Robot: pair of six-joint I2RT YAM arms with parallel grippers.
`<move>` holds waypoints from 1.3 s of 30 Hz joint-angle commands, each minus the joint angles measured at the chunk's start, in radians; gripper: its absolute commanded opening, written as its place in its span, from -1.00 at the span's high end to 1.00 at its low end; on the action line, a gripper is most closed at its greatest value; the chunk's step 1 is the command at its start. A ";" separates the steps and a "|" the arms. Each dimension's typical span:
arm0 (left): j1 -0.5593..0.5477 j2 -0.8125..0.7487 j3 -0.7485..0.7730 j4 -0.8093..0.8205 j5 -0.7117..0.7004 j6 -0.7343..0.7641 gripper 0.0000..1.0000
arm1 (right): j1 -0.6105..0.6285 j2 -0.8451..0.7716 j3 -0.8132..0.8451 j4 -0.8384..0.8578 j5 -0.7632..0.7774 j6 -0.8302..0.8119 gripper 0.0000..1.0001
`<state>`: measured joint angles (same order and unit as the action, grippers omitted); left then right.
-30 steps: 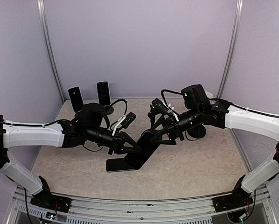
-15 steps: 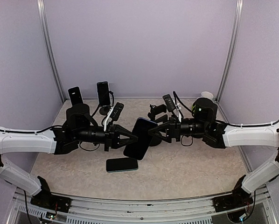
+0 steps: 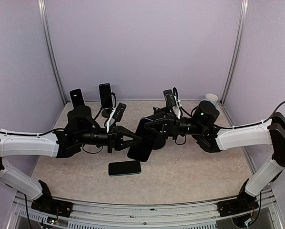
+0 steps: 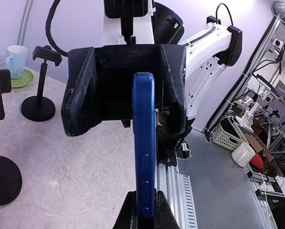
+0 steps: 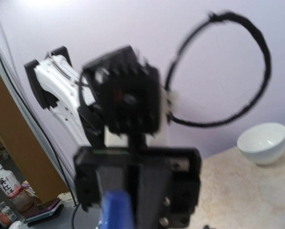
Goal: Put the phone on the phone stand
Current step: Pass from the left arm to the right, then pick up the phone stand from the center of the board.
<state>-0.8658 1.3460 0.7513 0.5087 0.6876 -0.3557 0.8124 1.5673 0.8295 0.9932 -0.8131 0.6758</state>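
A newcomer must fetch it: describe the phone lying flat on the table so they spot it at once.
Start at the marbled table and look to its middle, toward the near edge, just below the phone held in mid-air. A dark phone with a teal edge lies there. It alone lies flat; the two phones at the back left stand upright.
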 commanded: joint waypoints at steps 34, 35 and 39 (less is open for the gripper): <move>0.046 -0.057 0.010 -0.020 -0.075 0.024 -0.92 | -0.043 -0.100 0.110 -0.340 0.001 -0.176 1.00; 0.053 -0.068 0.011 -0.034 -0.088 0.033 -0.97 | -0.053 -0.119 0.107 -0.363 0.014 -0.191 1.00; 0.082 -0.082 0.034 -0.096 -0.180 0.047 -0.97 | -0.078 -0.203 0.088 -0.540 0.091 -0.292 1.00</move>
<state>-0.8093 1.2915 0.7425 0.4736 0.6029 -0.3405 0.7616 1.4784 0.9077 0.5995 -0.8032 0.4900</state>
